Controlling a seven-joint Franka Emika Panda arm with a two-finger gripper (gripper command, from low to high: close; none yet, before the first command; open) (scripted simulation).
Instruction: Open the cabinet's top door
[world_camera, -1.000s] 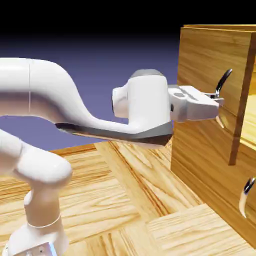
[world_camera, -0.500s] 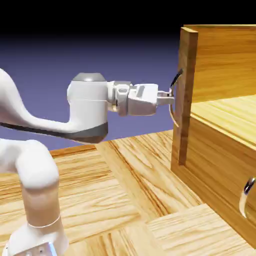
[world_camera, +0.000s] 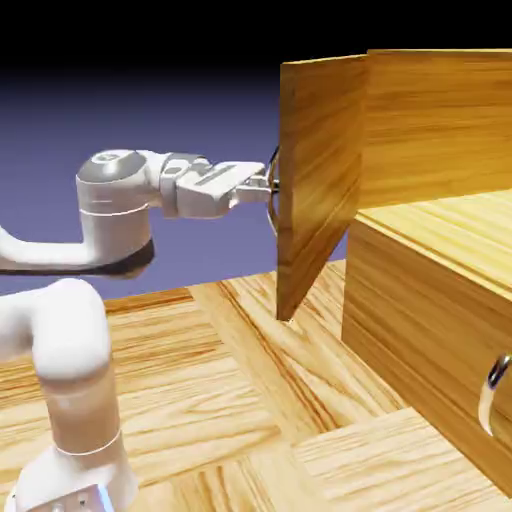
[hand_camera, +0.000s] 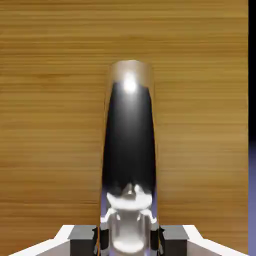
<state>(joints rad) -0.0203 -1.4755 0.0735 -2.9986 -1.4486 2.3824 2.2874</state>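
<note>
The cabinet (world_camera: 440, 130) of golden-brown wood stands at the exterior view's right. Its top door (world_camera: 318, 170) has swung far out to the left, hinged at its right edge. My gripper (world_camera: 266, 185) reaches level from the left and is shut on the door's silver handle (world_camera: 273, 190). In the hand view the handle (hand_camera: 129, 150) rises as a wide, dark, shiny bar between my two grey fingertips (hand_camera: 84, 239), with the door's wood (hand_camera: 50, 100) filling the picture behind it.
The lower panel (world_camera: 420, 340) is closed, with its own silver handle (world_camera: 492, 385) at the right edge. A wood-plank floor (world_camera: 250, 400) lies below. The arm's base (world_camera: 70, 440) stands at the lower left.
The top door has swung from nearly closed to wide open, its handle edge travelling left. My gripper has drawn back leftward with the handle held throughout.
</note>
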